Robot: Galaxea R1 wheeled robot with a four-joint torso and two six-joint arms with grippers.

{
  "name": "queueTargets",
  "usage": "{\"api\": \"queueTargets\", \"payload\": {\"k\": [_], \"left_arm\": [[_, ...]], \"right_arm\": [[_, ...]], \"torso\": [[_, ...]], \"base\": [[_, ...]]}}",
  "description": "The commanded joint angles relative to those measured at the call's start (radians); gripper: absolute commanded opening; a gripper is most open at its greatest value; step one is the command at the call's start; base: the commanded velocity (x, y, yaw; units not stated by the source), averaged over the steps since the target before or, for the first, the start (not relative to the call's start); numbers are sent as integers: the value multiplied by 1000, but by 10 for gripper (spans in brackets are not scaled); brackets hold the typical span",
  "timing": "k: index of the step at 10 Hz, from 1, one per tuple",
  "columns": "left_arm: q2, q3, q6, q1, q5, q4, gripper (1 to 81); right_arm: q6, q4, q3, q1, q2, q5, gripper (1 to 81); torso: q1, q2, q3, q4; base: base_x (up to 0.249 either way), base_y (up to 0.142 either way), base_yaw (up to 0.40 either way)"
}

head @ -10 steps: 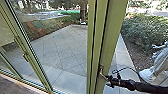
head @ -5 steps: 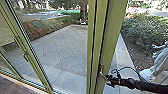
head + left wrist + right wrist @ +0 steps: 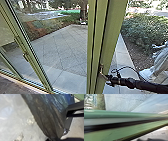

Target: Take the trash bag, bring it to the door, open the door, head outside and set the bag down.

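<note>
My right gripper [image 3: 109, 79] is at the metal handle [image 3: 100, 72] on the green door frame [image 3: 110, 37] in the head view; I cannot make out whether it grasps the handle. The right wrist view has the green frame [image 3: 121, 114] running across at close range. In the left wrist view the trash bag [image 3: 46, 115] is large and wrinkled, and dark grey. It narrows to a gathered neck at my left gripper [image 3: 53, 138], which is shut on it.
Glass panels with green frames [image 3: 30, 57] stand to the left. Beyond the glass lies a paved yard [image 3: 62, 47], with a bush [image 3: 145, 30] on the right. A pale, folded shape [image 3: 160, 62] that I cannot identify is at the right edge, behind my right arm.
The right arm has shifted very slightly near the handle, and its loose cable has changed shape a little. Door frame and camera look still.
</note>
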Motion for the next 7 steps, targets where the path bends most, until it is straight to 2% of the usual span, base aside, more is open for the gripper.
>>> {"api": "queueTargets", "payload": {"k": [1,7], "left_arm": [[-13,5,0,-2,74,2,10],[-11,5,0,-2,72,0,10]], "right_arm": [[50,27,-101,141,-43,-178,811],[49,16,-100,142,-39,-178,811]], "torso": [[0,0,0,0],[0,0,0,0]], "base": [[0,0,0],[0,0,0]]}}
